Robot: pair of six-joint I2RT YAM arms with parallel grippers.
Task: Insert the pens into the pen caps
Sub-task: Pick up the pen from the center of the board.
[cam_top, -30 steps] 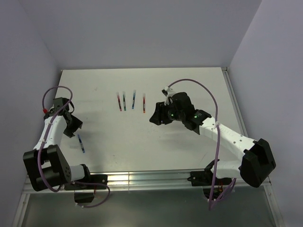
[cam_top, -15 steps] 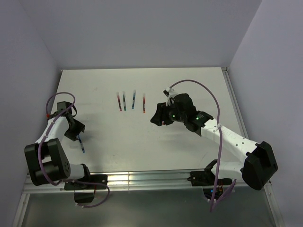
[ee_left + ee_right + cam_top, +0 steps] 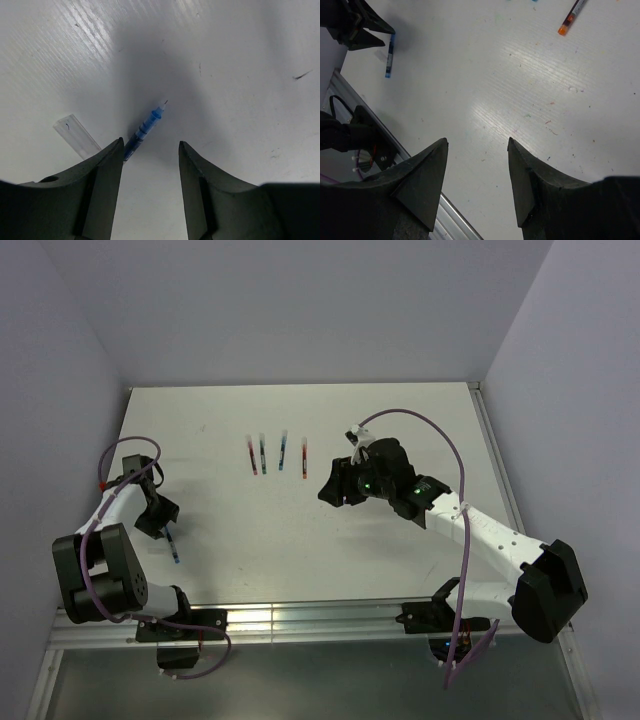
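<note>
A blue pen point(image 3: 144, 129) lies on the white table, its tip pointing away from my left gripper point(image 3: 150, 144). The gripper is open and low over the pen's back end, which passes under the left finger point(image 3: 107, 165). A clear pen cap point(image 3: 76, 135) lies just left of the pen. From above, the blue pen point(image 3: 172, 544) lies just in front of the left gripper point(image 3: 160, 516). Several more pens point(image 3: 263, 454) lie in a row at mid-table. My right gripper point(image 3: 328, 490) hovers open near the red pen point(image 3: 304, 456), with nothing between its fingers point(image 3: 427, 165).
The metal rail point(image 3: 300, 618) runs along the table's near edge, and the side wall point(image 3: 60, 440) stands close to the left arm. In the right wrist view the red pen's end point(image 3: 570, 21) shows at top right and the blue pen point(image 3: 390, 54) at top left.
The left arm has folded in and lowered its gripper a little nearer the blue pen. The right gripper has shifted slightly and its jaws have widened a touch.
</note>
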